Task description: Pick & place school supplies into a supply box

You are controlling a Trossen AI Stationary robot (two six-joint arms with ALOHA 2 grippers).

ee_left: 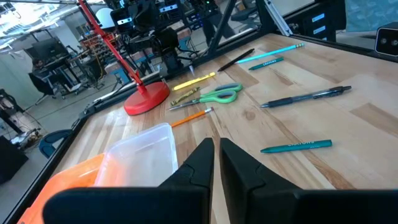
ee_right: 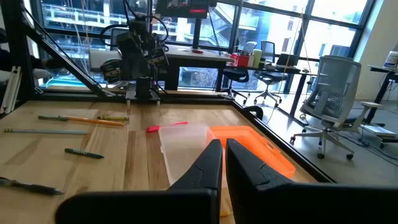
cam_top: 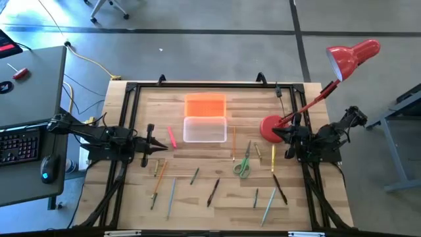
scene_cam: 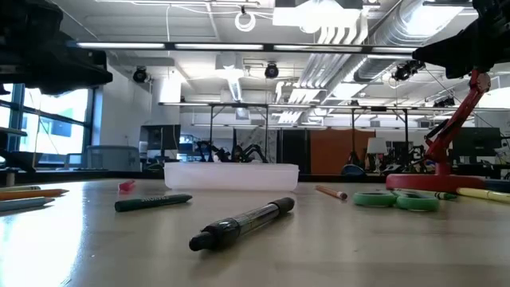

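Note:
The supply box, a clear plastic case, sits open at the table's middle, and its orange lid lies flat against its far side. School supplies lie loose on the wood. A pink marker is just left of the box and green-handled scissors are to its near right. A black pen, a teal pen and several pencils are nearer the front. My left gripper hangs slightly open at the left, pointing level toward the box. My right gripper hangs shut at the right, beside the lamp base. Neither holds anything.
A red desk lamp stands on its round base right of the box, its arm slanting up to the head beyond the table's far right corner. Black frame rails run round the tabletop. A desk with a keyboard stands at the left.

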